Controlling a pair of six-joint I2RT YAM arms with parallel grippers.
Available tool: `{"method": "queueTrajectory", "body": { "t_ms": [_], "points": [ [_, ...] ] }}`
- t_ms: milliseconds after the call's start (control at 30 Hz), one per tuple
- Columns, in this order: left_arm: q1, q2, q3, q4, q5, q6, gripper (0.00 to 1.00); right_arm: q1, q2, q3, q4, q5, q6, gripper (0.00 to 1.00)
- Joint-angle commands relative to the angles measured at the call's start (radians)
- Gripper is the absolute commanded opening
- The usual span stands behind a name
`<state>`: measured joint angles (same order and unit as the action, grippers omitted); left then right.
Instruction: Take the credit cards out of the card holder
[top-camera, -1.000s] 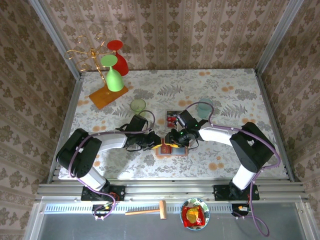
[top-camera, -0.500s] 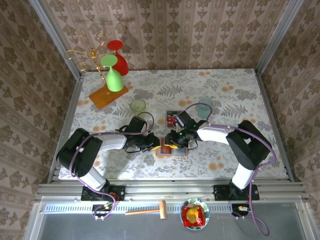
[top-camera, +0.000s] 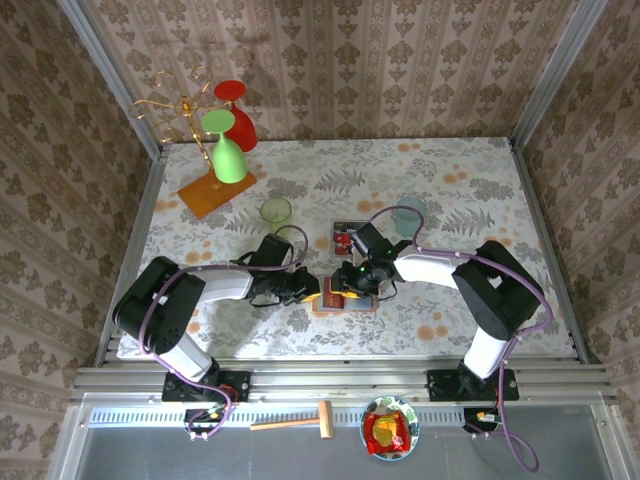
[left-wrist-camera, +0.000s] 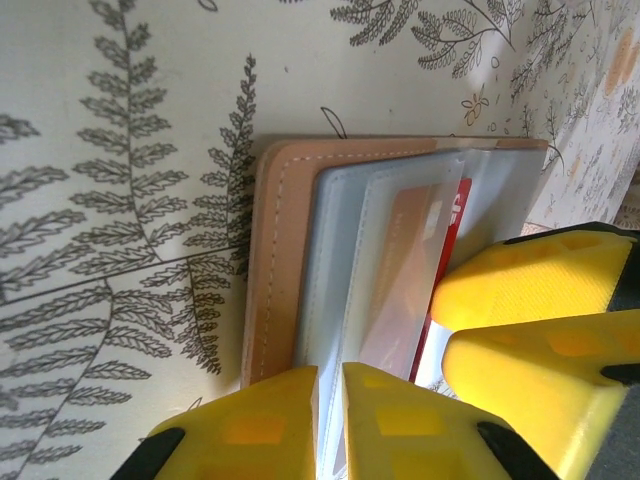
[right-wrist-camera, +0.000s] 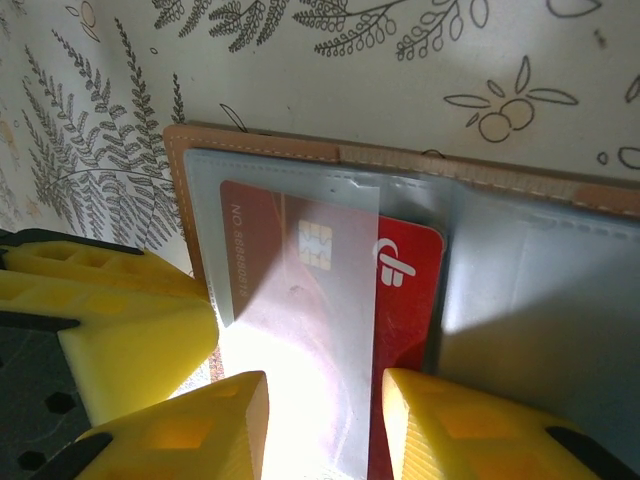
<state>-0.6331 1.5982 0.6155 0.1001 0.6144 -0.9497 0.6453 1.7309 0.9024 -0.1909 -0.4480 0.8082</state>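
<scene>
Evidently light, thin, stiff and slick: red credit card (right-wrist-camera: 405, 270) tucked under a glossy clear pocket (right-wrist-camera: 330, 300) of the card holder (right-wrist-camera: 560, 280), spread flat on the table (top-camera: 480, 200). Pinched nearly shut on the holder's pocket edge with the left gripper (left-wrist-camera: 330, 420). Straddling the card's near edge with the right gripper (right-wrist-camera: 320, 430), jaws partly apart, nothing clamped. Best taken by the exposed red edge and slid straight out; likely to slip or drag the soft sleeve.
</scene>
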Motion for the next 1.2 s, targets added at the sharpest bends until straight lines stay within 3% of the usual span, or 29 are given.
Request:
{"method": "queueTrajectory", "body": {
  "t_ms": [0, 667, 1167],
  "points": [
    [0.007, 0.004, -0.011, -0.002, 0.011, 0.0, 0.15, -0.009, 0.002, 0.02, -0.059, 0.035, -0.027, 0.38],
    [0.0, -0.05, 0.04, -0.043, 0.01, -0.01, 0.15, -0.018, -0.027, 0.06, -0.116, 0.043, -0.06, 0.38],
    [-0.048, 0.025, 0.066, -0.02, 0.016, -0.019, 0.12, -0.034, -0.069, 0.02, -0.095, 0.04, -0.048, 0.38]
  ]
}}
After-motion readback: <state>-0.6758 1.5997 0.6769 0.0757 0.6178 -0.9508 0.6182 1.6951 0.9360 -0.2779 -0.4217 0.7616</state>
